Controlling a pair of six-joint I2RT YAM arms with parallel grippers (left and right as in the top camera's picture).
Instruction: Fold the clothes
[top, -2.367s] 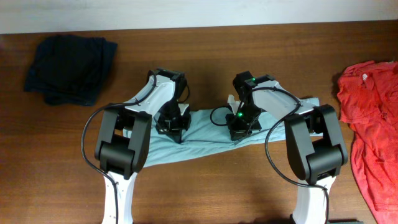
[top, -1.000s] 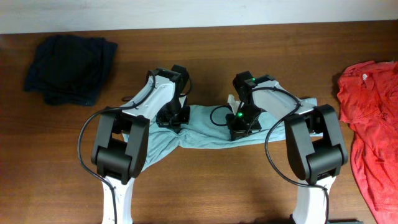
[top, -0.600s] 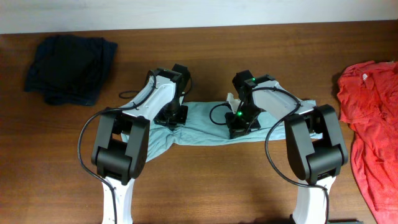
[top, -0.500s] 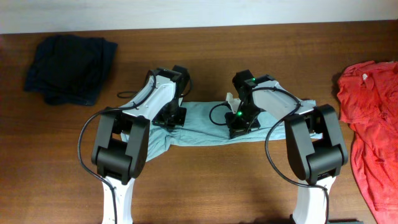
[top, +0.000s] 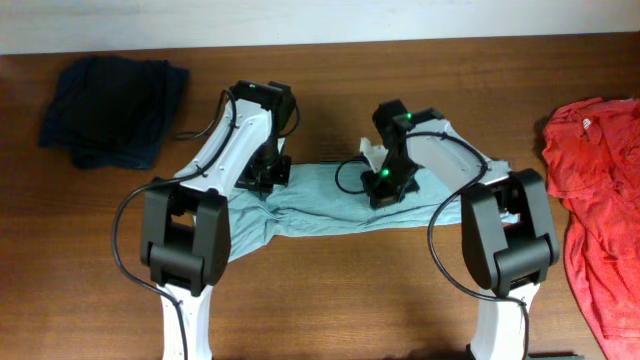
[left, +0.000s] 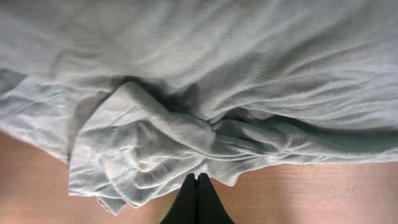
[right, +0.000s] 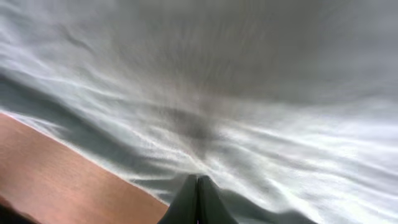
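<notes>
T-shirt (top: 330, 208): mid-tabletop (top: 330, 300), a crumpled band with its long axis running left-right and an end under each arm.
Left gripper (top: 268, 175): jaws shut and empty, raised above the cloth's left part.
Right gripper (top: 384, 188): jaws pinched together over the middle of the cloth's width, right part; wrist view blurred.
Key relation: both grippers are over the cloth, and each arm is nearer its own end.
Others: navy garment (top: 110, 95) far left, red shirt (top: 600, 200) far right, both well apart.
Step (judged): a lengthwise fold, half made.
</notes>
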